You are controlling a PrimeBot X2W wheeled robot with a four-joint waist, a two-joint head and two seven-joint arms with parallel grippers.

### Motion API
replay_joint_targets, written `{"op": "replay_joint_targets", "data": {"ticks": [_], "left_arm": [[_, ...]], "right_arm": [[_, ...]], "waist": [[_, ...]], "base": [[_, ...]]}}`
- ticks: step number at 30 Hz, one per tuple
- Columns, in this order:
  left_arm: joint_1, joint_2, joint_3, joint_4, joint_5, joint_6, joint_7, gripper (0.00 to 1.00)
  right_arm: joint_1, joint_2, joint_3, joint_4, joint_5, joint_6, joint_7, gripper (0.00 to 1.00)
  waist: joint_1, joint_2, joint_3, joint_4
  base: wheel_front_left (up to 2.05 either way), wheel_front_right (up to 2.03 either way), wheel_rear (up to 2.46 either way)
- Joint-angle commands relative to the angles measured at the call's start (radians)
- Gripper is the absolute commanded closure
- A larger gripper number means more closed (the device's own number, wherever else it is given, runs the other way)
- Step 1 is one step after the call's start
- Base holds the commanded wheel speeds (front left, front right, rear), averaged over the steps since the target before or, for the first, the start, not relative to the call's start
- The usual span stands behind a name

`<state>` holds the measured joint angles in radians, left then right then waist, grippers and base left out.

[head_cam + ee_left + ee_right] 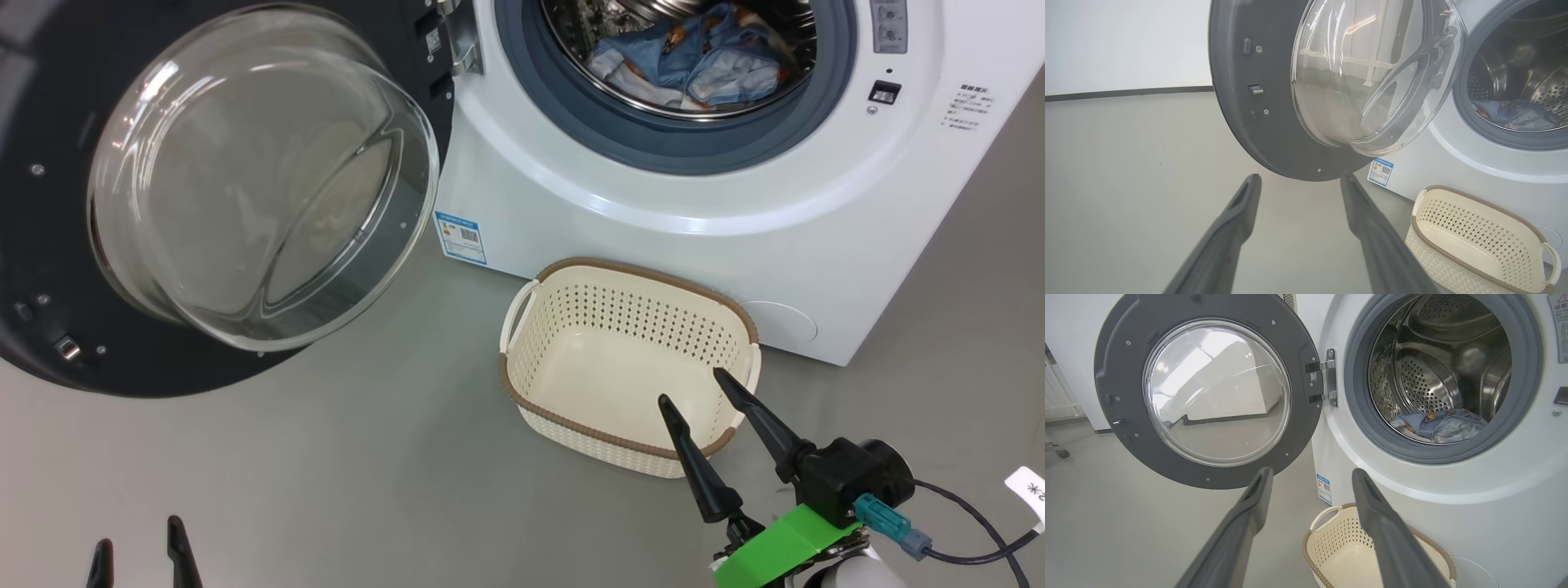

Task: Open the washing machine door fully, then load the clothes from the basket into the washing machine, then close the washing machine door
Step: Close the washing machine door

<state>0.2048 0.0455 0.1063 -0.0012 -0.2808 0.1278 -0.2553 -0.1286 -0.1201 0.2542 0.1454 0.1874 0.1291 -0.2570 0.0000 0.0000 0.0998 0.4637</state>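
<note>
Now the washing machine door (261, 180) stands wide open to the left of the washing machine (735, 212), and its glass bowl sticks out over the grey floor (367, 474). The clothes (702, 57) lie inside the steel drum (1425, 384), blue with orange bits. The basket (620, 314) sits on the floor just in front of the machine, and it is empty. The right gripper (691, 385) hangs over the near edge of the basket, its two fingers spread apart, holding nothing. The left gripper (137, 531) is low on the left, fingers apart too, holding nothing
</note>
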Motion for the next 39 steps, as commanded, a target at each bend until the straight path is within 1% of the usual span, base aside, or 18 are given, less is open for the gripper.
{"op": "replay_joint_targets", "data": {"ticks": [1,14,15,16,20,25,27,29,30,32,35,39], "left_arm": [[-0.04,0.005,0.035,-0.021,-0.012,0.008,-0.006,0.0],[-0.05,0.005,0.039,-0.024,-0.034,0.021,-0.006,0.0],[-0.051,0.005,0.041,-0.028,-0.04,0.021,-0.006,0.25],[-0.052,0.005,0.047,-0.034,-0.068,0.02,-0.006,1.0],[-0.052,0.005,0.059,-0.04,-0.078,0.016,-0.006,1.0],[-0.061,0.005,0.103,-0.042,-0.111,0.006,-0.006,1.0],[-0.071,0.005,0.135,-0.043,-0.115,-0.006,-0.006,1.0],[-0.096,0.005,0.184,-0.044,-0.17,-0.02,-0.006,1.0],[-0.108,0.009,0.21,-0.041,-0.183,-0.034,-0.006,1.0],[-0.15,0.012,0.272,-0.028,-0.259,-0.066,-0.006,1.0],[-0.224,0.065,0.354,0.011,-0.373,-0.11,0.007,1.0],[-0.356,0.161,0.447,0.087,-0.539,-0.137,0.1,1.0]], "right_arm": [[-0.032,0.003,0.029,-0.021,0.003,0.002,-0.005,0.0],[-0.039,0.001,0.033,-0.014,0.004,0.002,-0.005,0.0],[-0.039,0.0,0.034,-0.013,0.005,0.002,-0.005,0.0],[-0.039,0.0,0.034,-0.013,0.007,0.002,-0.005,0.0],[-0.037,-0.001,0.032,-0.013,0.009,0.002,-0.005,0.0],[-0.03,0.0,0.026,-0.012,0.01,0.002,-0.005,0.0],[-0.025,0.0,0.021,-0.013,0.011,0.002,-0.005,0.0],[-0.019,0.002,0.016,-0.015,0.01,0.002,-0.005,0.0],[-0.016,0.003,0.013,-0.016,0.009,0.002,-0.005,0.0],[-0.01,0.004,0.01,-0.017,0.009,0.002,-0.005,0.0],[-0.003,0.005,0.01,-0.018,0.009,0.002,-0.005,0.0],[0.001,0.003,0.011,-0.021,0.009,0.002,-0.005,0.0]], "waist": [[0.0,0.0,0.006,0.004],[0.0,0.0,0.016,0.007],[0.0,0.0,0.016,0.007],[0.0,0.0,0.016,0.005],[0.0,0.0,0.017,0.002],[0.0,0.0,0.013,-0.002],[0.0,0.0,0.009,-0.003],[0.0,0.0,0.006,-0.001],[0.0,0.0,0.005,-0.001],[0.0,0.0,0.002,0.001],[0.0,0.0,0.0,0.001],[0.0,0.0,0.001,-0.002]], "base": [[0.0,0.0,0.0],[0.0,0.0,0.0],[0.0,0.0,0.0],[0.0,0.0,0.0],[0.0,0.0,0.0],[0.0,0.0,0.0],[0.0,0.0,0.0],[0.0,0.0,0.0],[0.0,0.0,0.0],[0.0,0.0,0.0],[0.0,0.0,0.0],[0.0,0.0,0.0]]}}
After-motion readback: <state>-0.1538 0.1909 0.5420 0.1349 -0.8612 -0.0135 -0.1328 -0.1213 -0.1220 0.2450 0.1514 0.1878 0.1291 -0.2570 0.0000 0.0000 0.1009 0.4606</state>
